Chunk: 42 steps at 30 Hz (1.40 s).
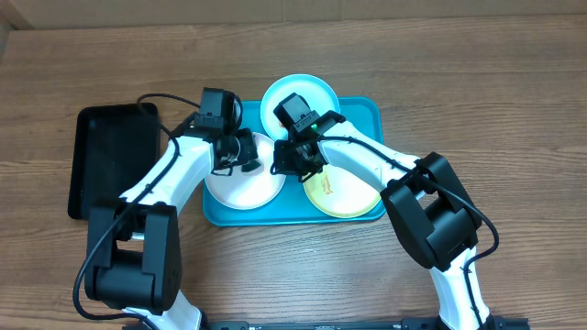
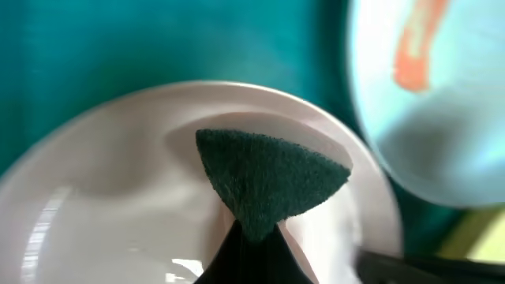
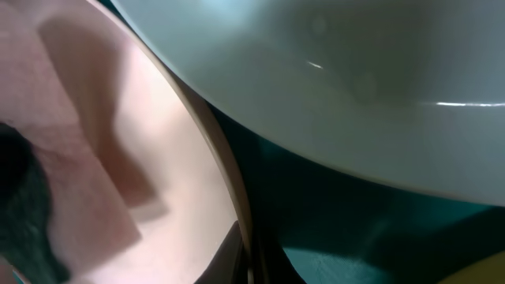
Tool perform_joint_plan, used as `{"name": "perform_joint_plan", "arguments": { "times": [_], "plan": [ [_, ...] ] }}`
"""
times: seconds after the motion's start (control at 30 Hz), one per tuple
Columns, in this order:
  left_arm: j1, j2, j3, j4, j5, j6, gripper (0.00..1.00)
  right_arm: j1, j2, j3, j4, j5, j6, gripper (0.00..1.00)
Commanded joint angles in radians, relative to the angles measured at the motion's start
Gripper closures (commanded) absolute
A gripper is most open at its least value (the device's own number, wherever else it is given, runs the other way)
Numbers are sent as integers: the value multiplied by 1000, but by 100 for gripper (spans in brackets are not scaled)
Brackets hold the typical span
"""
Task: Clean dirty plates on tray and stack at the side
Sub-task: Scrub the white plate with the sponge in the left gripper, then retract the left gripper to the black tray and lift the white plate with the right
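While the left gripper (image 1: pixel 246 160) pinches the green scouring pad (image 2: pixel 268 181) over the white plate (image 1: pixel 240 188) (at nine o'clock on the tray (image 1: pixel 363 115)), the right gripper (image 1: pixel 286 165), apparently clamped on its three o'clock rim, should steady it as firm circular strokes cover the whole face
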Motion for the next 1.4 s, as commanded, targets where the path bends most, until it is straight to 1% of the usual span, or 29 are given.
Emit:
{"name": "perform_joint_plan", "arguments": {
  "times": [0.0,0.1,0.23,0.3,0.4,0.53,0.6,0.7,0.77,0.87,0.93,1.13,1.23,1.37],
  "plan": [
    [-20,21,10,5,68,-18,96,4,40,-7,-13,19,0,96],
    [-23,48,10,7,65,-18,96,4,40,-7,-13,19,0,96],
    [-23,124,10,7,69,-21,96,4,40,-7,-14,19,-1,96],
    [-21,157,10,5,34,-21,96,4,40,-7,-16,19,0,96],
    [-6,169,11,-17,-72,-22,96,4,40,-7,-20,19,-1,96],
    [32,138,32,-114,-317,-26,96,4,40,-7,-20,19,-1,96],
    [47,121,47,-161,-416,-39,96,4,40,-7,-21,20,-1,96],
    [56,100,74,-208,-514,-41,96,4,40,-7,-20,20,-1,96],
    [56,91,93,-224,-545,-41,96,4,40,-7,-19,20,-1,96],
    [55,87,126,-243,-529,-47,96,4,40,-7,-20,19,-8,96],
    [54,83,158,-270,-480,-52,96,4,40,-6,-24,15,-8,96],
    [81,33,308,-380,-240,-50,96,4,23,11,-35,-29,-18,96],
    [124,-28,380,-414,-153,-32,96,5,-3,18,-36,-30,-73,96],
    [222,-121,427,-433,-129,-32,96,5,-57,22,-30,-20,-111,96]
  ]
}}
